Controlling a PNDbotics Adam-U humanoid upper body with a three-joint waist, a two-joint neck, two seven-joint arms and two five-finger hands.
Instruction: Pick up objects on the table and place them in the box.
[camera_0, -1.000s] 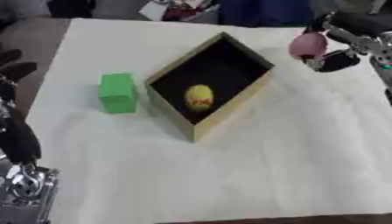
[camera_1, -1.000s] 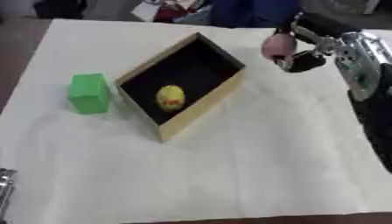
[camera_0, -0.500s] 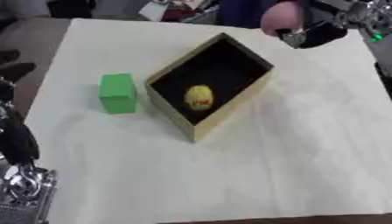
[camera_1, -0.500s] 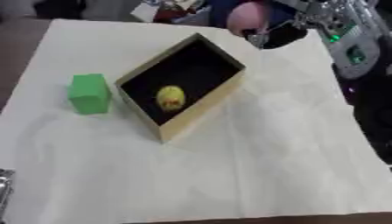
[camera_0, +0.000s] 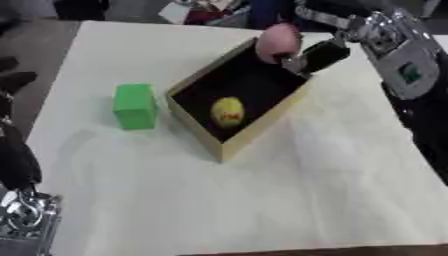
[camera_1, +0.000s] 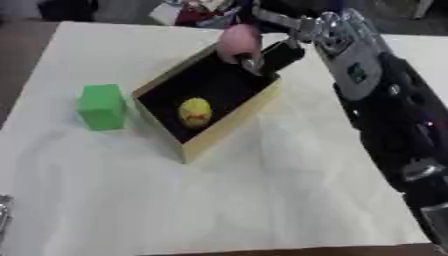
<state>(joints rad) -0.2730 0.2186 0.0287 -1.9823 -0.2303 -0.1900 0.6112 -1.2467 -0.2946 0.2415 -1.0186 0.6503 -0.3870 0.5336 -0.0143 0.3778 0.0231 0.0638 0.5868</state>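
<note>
The right hand (camera_0: 308, 55), fingers curled round a pink rounded object (camera_0: 278, 41), hangs over the far corner of the open tan cardboard box (camera_0: 262, 120). Below it inside lies a yellow egg-shaped object (camera_0: 227, 111); a green block (camera_0: 135, 106) stands left, outside. The left hand (camera_0: 16, 150) rests at the lower left, its fingers unclear.

Box (camera_0: 262, 117) sits center, walls up, open on top. Inside, yellow object (camera_0: 227, 111) takes the 7 o'clock part; the rest of the floor is free. Right hand (camera_0: 311, 56) with pink object (camera_0: 277, 40) blocks the box's 1 o'clock corner. Green block (camera_0: 135, 106) stands near at 9 o'clock, a narrow gap between. White cloth (camera_0: 289, 200) toward 5 and 6 o'clock lies free.
</note>
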